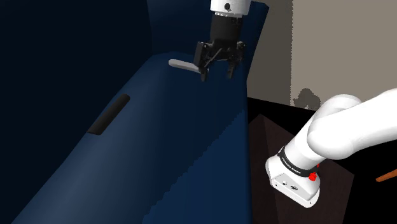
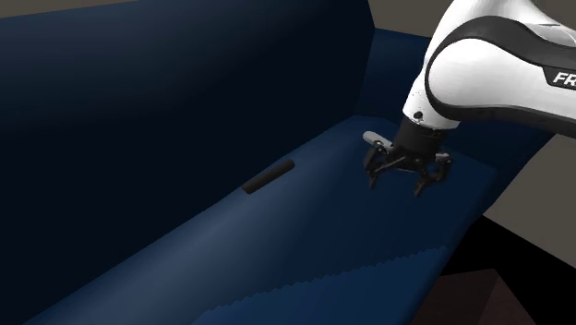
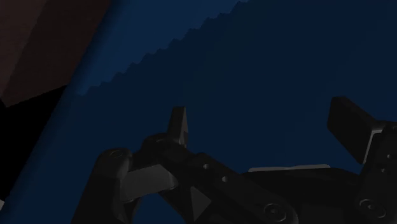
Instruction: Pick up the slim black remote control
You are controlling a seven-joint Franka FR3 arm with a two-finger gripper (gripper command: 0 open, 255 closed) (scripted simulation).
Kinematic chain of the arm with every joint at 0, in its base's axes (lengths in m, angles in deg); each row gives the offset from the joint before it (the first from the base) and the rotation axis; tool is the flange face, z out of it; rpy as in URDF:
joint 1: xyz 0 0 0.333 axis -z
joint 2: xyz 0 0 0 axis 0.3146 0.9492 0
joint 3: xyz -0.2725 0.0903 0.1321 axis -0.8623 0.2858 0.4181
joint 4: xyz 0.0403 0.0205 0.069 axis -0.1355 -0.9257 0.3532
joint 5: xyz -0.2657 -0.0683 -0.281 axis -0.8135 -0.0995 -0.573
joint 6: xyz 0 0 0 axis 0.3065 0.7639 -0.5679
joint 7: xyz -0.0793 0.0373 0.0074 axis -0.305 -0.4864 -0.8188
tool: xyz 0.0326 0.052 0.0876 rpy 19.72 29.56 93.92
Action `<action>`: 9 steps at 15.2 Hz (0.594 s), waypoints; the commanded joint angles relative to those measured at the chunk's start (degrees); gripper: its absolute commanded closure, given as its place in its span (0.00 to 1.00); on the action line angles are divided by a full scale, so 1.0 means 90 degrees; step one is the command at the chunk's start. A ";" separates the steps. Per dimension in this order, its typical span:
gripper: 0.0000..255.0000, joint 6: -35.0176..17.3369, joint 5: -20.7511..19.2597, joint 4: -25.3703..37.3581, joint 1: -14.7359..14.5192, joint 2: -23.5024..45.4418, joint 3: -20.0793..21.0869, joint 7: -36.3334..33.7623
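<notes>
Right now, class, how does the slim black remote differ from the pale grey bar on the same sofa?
The black remote is black; the grey bar is pale grey. The grey bar lies by the gripper; the black remote lies far along the seat. The black remote runs along the backrest; the grey bar is angled to it. Both lie flat on the blue sofa, unheld.

Blue sofa [image 1: 191, 146] bears a black remote [image 1: 109, 114] and possibly a grey remote [image 1: 182, 64].
</notes>
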 commanded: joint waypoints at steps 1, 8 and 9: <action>0.00 -0.0245 0.0160 0.0145 0.0022 0.0319 0.0275 -0.0508; 0.00 -0.1178 0.0324 0.0877 0.0140 0.1711 0.1182 -0.2221; 0.00 -0.1310 0.0293 0.1014 0.0160 0.1943 0.1303 -0.2475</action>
